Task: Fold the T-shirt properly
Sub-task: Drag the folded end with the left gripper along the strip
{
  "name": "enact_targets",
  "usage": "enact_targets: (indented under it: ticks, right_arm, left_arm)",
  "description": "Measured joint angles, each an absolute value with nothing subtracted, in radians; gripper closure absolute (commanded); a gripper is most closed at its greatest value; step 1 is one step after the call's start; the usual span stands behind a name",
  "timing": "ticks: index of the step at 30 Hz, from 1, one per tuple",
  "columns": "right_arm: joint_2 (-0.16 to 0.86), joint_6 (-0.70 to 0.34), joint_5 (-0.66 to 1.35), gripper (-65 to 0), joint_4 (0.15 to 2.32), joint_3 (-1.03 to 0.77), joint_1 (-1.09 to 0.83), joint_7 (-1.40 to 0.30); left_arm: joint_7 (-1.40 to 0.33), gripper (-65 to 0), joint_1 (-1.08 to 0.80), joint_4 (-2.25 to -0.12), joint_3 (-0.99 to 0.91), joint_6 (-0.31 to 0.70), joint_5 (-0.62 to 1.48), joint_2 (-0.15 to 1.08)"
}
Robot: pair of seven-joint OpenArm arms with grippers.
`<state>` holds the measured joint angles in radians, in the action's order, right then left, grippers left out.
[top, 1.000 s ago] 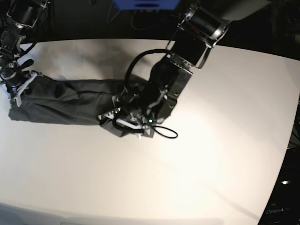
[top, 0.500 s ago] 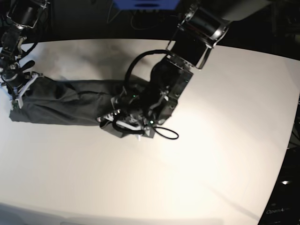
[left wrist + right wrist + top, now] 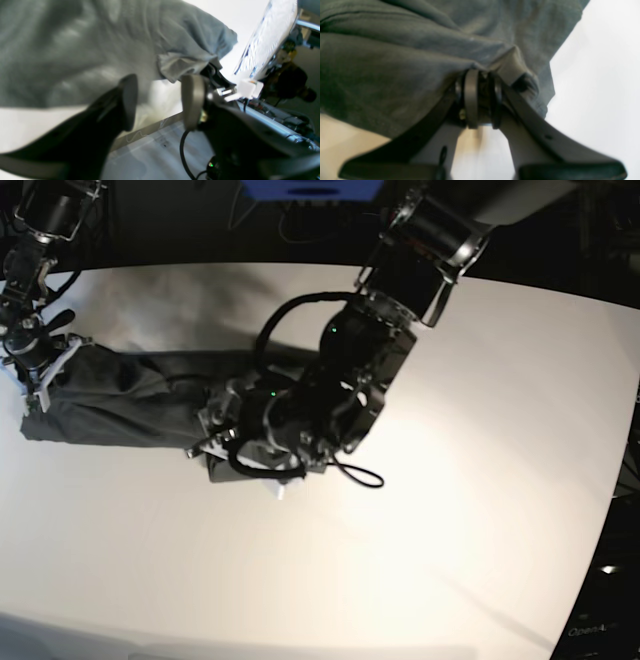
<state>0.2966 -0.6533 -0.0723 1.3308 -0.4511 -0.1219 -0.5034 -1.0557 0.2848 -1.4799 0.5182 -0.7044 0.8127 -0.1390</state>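
Note:
The dark grey T-shirt (image 3: 130, 400) lies as a long wrinkled band across the left half of the white table (image 3: 450, 530). My left gripper (image 3: 222, 448) is at the band's right end. In the left wrist view that gripper (image 3: 160, 102) is open, with nothing between its fingers (image 3: 192, 100), and a folded edge of the T-shirt (image 3: 75, 45) lies just beyond them. At the band's far left end, my right gripper (image 3: 35, 385) holds the cloth. The right wrist view shows this gripper (image 3: 482, 100) shut on a bunched fold of the T-shirt (image 3: 395, 62).
My bulky left arm (image 3: 370, 360) reaches down from the back and covers the band's right end. A black cable loop (image 3: 360, 475) trails beside its wrist. A blue object (image 3: 310, 188) sits beyond the table's far edge.
My left gripper has opened and let go of the shirt's right end, and that arm has shifted left over the cloth. The right gripper stays shut at the left end.

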Motion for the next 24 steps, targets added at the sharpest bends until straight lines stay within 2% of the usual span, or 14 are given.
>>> enact_targets:
  ticks: [3,10,16,18,20,23,24]
  right_arm:
    - [0.296,-0.653,-0.072,-7.5,1.331,-0.451,-0.121,-0.503]
    - [0.296,-0.653,-0.072,-7.7,1.331,-0.451,-0.12,-0.503]
    - [0.296,-0.653,-0.073,-7.5,1.331,-0.451,-0.119,-0.503]
    - [0.296,-0.653,-0.075,-7.5,1.331,-0.45,-0.119,-0.504]
    - [0.296,-0.653,-0.076,-7.5,1.331,-0.45,-0.119,-0.503]
    - [0.296,-0.653,-0.076,-7.5,1.331,-0.45,-0.119,-0.503]
    - [0.296,-0.653,-0.076,-7.5,1.331,-0.45,-0.119,-0.503]
  left_arm:
    - [-1.067,-38.6,0.284,-1.488,0.561,-0.704,0.84,-0.139]
    - [-1.066,-38.3,0.282,-1.489,0.553,-0.704,0.885,-0.124]
    - [-1.063,-37.8,0.28,-1.539,0.499,-0.704,0.978,0.002]
    - [-1.066,-32.7,0.281,-1.553,0.471,-0.704,1.012,0.035]
    - [-1.066,-21.8,0.282,-1.559,0.451,-0.703,1.035,0.071]
    - [-1.066,-1.8,0.282,-1.558,0.42,-0.704,1.055,0.114]
    - [-1.067,-0.3,0.283,-1.558,0.405,-0.704,1.056,0.123]
